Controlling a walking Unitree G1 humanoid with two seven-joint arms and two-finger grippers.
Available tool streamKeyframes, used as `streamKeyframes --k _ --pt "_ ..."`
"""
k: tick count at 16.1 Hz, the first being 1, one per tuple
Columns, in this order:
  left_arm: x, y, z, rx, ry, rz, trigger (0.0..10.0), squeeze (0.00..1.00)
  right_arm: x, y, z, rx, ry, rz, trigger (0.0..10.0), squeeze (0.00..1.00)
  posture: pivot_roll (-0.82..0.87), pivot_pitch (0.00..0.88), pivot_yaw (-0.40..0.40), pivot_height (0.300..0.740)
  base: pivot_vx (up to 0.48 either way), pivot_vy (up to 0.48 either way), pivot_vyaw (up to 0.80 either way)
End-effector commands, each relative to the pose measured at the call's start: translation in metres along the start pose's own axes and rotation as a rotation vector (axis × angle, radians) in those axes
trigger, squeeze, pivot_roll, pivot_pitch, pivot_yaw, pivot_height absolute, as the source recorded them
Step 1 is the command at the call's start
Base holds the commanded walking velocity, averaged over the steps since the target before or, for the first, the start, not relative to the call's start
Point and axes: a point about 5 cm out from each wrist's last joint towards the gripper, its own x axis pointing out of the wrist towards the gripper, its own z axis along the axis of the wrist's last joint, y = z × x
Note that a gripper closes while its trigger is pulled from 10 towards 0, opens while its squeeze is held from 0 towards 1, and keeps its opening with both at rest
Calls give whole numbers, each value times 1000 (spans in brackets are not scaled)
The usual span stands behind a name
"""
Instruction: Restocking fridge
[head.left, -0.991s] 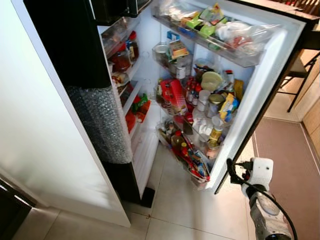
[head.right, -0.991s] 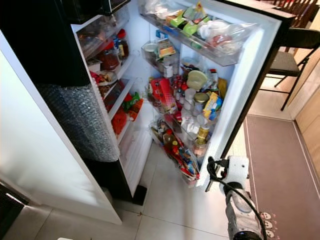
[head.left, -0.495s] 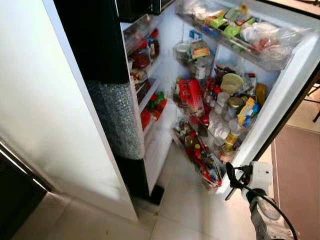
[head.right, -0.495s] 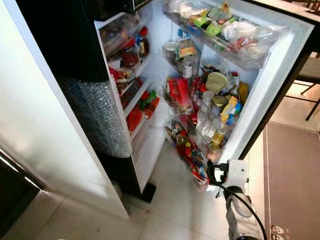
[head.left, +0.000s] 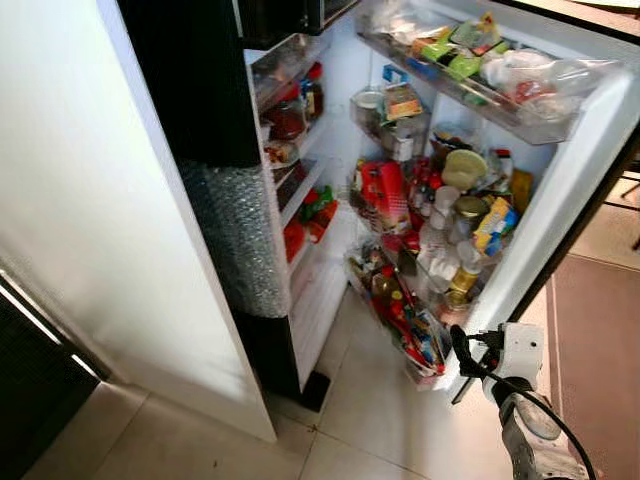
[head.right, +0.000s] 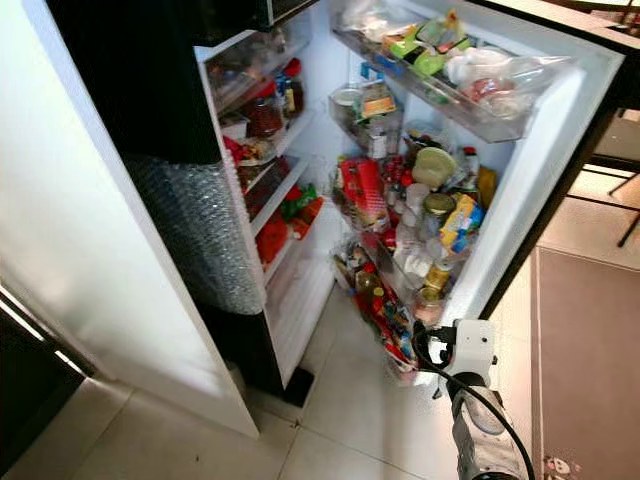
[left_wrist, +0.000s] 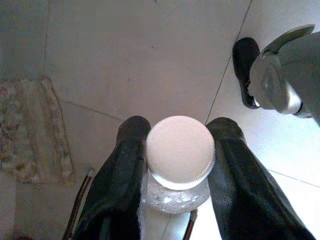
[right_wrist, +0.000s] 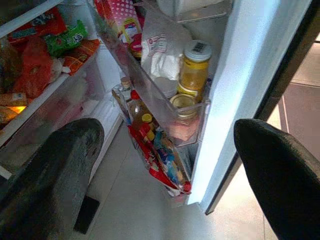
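Observation:
The fridge stands open, its inner shelves (head.left: 300, 190) stocked with jars and red and green packets. Its door (head.left: 590, 170) swings out to the right, and the door racks (head.left: 470, 75) are crammed with bottles, jars and packets. My left gripper (left_wrist: 180, 135) hangs over the tiled floor, shut on a clear bottle with a white screw cap (left_wrist: 180, 150). My right arm (head.left: 520, 350) is low beside the door's outer edge. The right gripper (right_wrist: 165, 145) is open, fingers wide apart, facing the lowest door racks, where a yellow jar (right_wrist: 195, 65) stands.
Bubble wrap (head.left: 235, 240) covers the fridge's dark left edge beside a white panel (head.left: 100, 200). A dark cabinet (head.left: 30, 390) is at the lower left. A brown rug (head.left: 600, 340) lies to the right on the pale tiles (head.left: 380, 420). A patterned mat (left_wrist: 30, 130) lies under the left arm.
The whole picture has shifted as the camera turned, bringing the fridge more to the right. My right arm keeps its place low by the door's edge.

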Motion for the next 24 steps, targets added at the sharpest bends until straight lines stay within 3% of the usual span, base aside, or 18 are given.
streamKeyframes --k 1,5,17,24 --pt "0 2 -1 2 7 3 10000 0 4 2 9 -14 -27 7 10000 0 -46 0 30 740 0 0 0" --pt "0 1 -1 5 6 3 10000 0 5 6 11 -65 -35 36 10000 0 -49 0 31 740 120 0 397" --pt "0 1 0 3 8 5 10000 0 6 2 14 -29 -39 9 10000 0 -50 0 28 740 257 0 67" --pt "0 1 0 19 13 -2 10000 0 5 4 16 -21 -55 21 10000 0 -56 0 32 740 0 0 0"
